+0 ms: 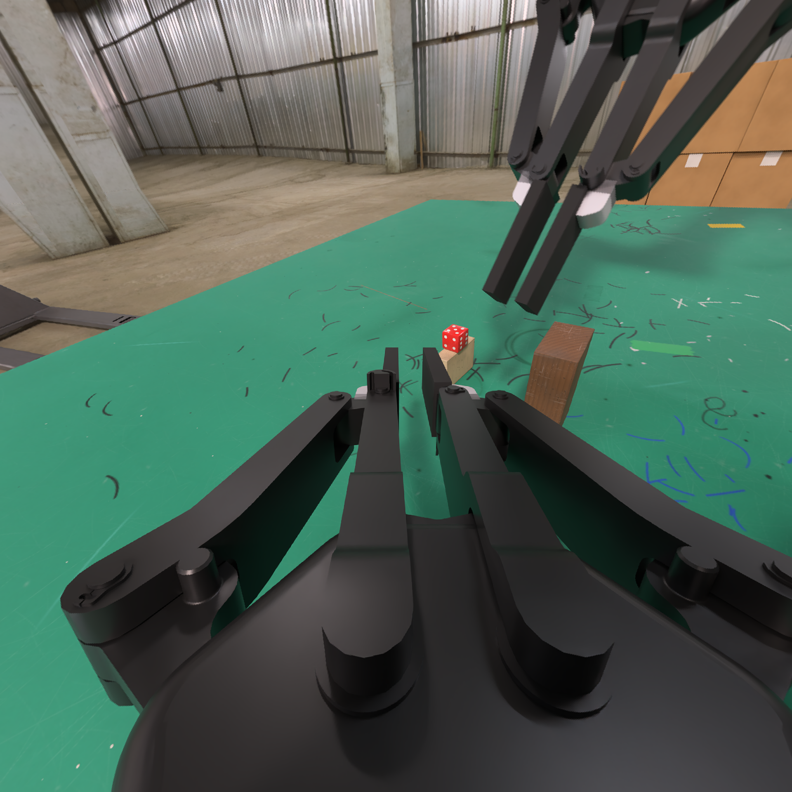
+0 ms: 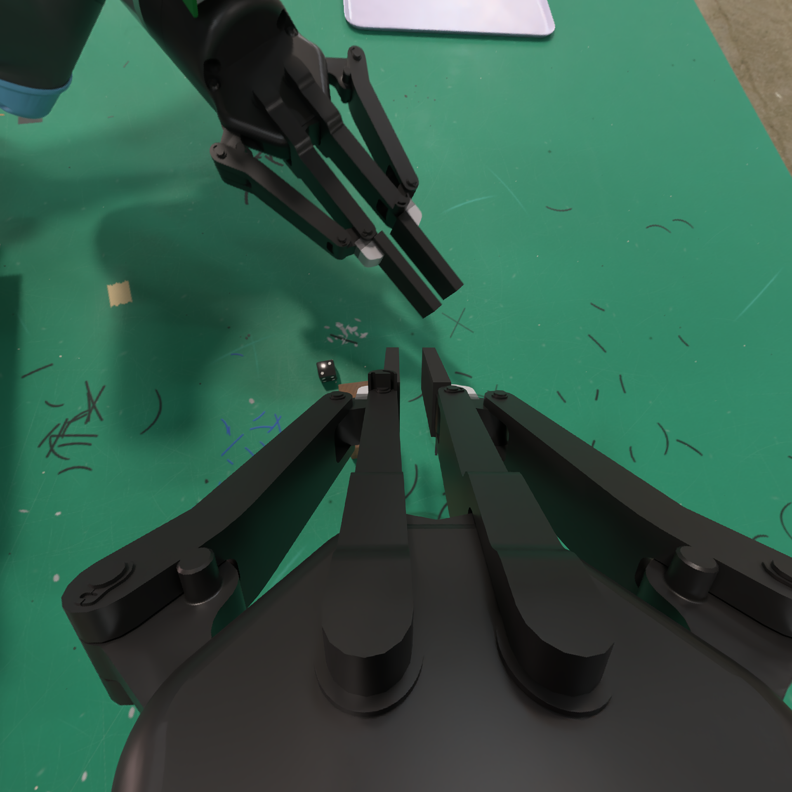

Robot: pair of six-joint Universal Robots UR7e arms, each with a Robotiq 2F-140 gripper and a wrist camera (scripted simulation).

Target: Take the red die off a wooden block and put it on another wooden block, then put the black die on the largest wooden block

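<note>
A: Fig. legend, left wrist view. Red die (image 1: 455, 337): small cube w/ white pips, sitting on the top face of a pale wooden block (image 1: 459, 362) on the green counter (image 1: 214, 385). Just to the right, apart from it, stands a taller dark-brown wooden block (image 1: 556, 371), upright w/ a slight tilt.

B: And the claws?

A: Left claw (image 1: 410, 358): fingers nearly together w/ a narrow gap, nothing between them, tips close to the pale block but short of it. Right claw (image 1: 512, 298): hangs above the blocks, angled down, fingers drawn almost together, also empty.

B: Right wrist view?

A: Black die (image 2: 327, 371): small dark cube w/ white pips, lying on the counter (image 2: 557, 128) in shadow, just left of the right claw (image 2: 410, 358). A sliver of brown wood (image 2: 348, 388) shows beside it, mostly hidden behind the claw's finger; can't tell whether die and wood touch. Left claw (image 2: 441, 300) enters from upper left, tips off the surface. A pale flat tray (image 2: 450, 17) lies at the far edge, well apart.

B: Counter surface?

A: Green, covered w/ pen scribbles and scuffs.
</note>
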